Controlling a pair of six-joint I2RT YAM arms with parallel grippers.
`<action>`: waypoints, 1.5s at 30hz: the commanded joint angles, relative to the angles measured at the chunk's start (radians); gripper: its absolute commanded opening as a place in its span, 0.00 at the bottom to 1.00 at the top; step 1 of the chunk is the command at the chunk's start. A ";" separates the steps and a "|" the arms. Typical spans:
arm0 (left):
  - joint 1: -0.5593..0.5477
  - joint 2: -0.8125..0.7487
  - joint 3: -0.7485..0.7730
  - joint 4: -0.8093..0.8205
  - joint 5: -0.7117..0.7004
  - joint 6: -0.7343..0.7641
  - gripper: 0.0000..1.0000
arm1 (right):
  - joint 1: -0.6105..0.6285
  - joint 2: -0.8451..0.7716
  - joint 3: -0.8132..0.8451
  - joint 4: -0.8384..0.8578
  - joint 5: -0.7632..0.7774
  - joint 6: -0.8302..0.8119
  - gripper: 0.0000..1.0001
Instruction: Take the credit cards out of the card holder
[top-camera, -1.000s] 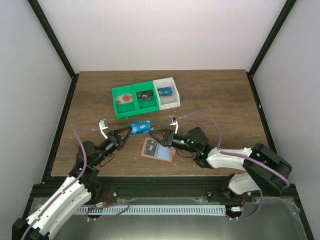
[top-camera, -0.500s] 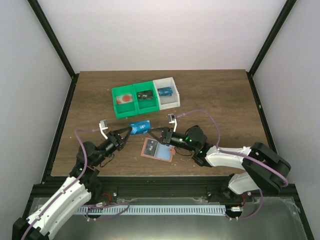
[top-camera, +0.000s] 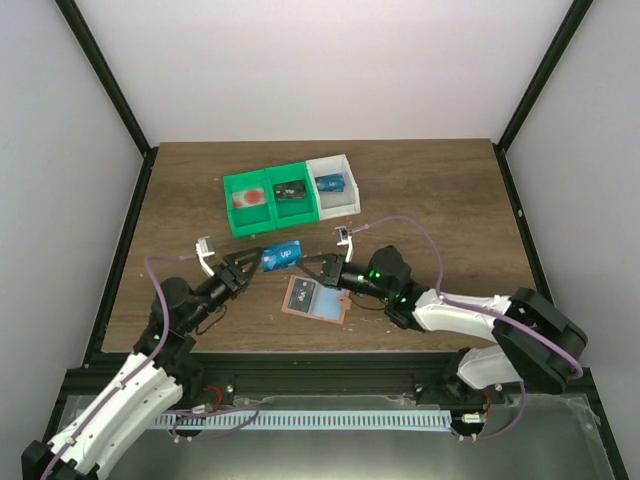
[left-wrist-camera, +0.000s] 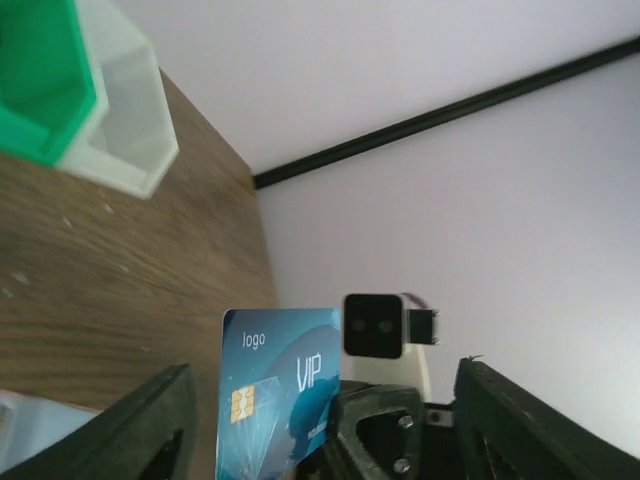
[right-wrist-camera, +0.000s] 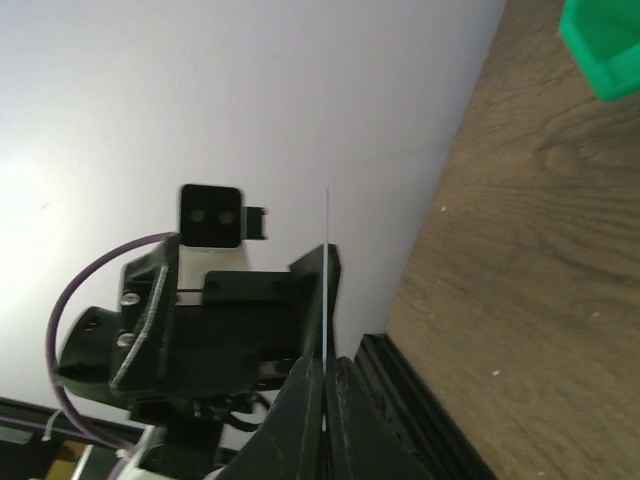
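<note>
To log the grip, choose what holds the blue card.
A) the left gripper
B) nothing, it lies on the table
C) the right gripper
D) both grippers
C: the right gripper is pinched shut on the blue card, while the left gripper stands open beside it.

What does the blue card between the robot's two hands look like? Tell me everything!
The blue card is a thin, stiff rectangle that looks like shiny plastic. It has the white words "logo" and "VIP" and a small gold chip printed on it. From the side it is as thin as a line. It seems to be held up in the air over the wooden table. The right gripper pinches one edge. The left gripper is open, with a finger on each side of the card and neither touching it.
</note>
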 joint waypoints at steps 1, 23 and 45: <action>0.000 -0.005 0.107 -0.202 -0.068 0.177 0.78 | -0.052 -0.071 0.059 -0.190 0.024 -0.127 0.00; 0.000 0.065 0.361 -0.553 -0.092 0.783 1.00 | -0.490 0.178 0.569 -0.848 0.059 -0.618 0.00; 0.000 0.069 0.340 -0.544 -0.017 0.808 1.00 | -0.506 0.693 1.035 -0.963 0.132 -0.645 0.00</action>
